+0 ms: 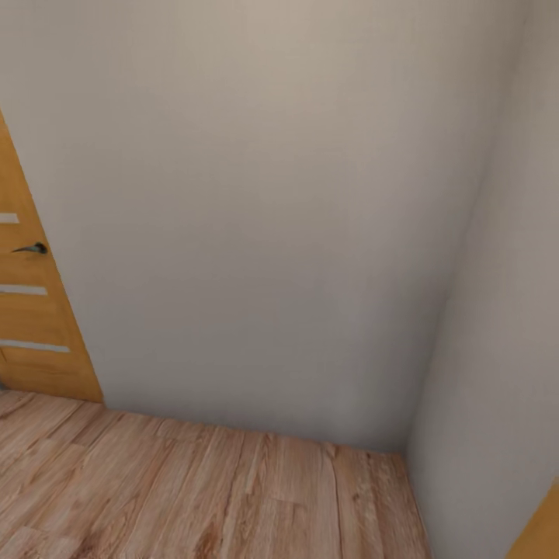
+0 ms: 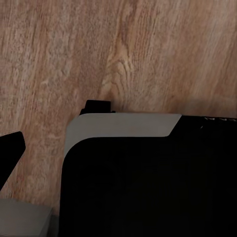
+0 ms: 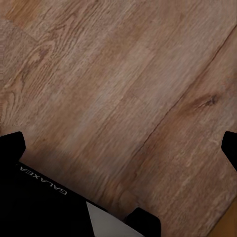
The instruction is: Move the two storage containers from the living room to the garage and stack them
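You face a bare wall (image 1: 256,217) corner over plank floor (image 1: 194,497), door (image 1: 35,310) at left; no bins in sight. The right gripper (image 3: 123,148) is spread wide and empty; the left I cannot tell. Turn slowly to find the living room.

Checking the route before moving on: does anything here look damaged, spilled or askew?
Nothing stands out. The wood plank floor is unmarked, the grey wall is plain, and the wooden door with its dark handle sits shut.
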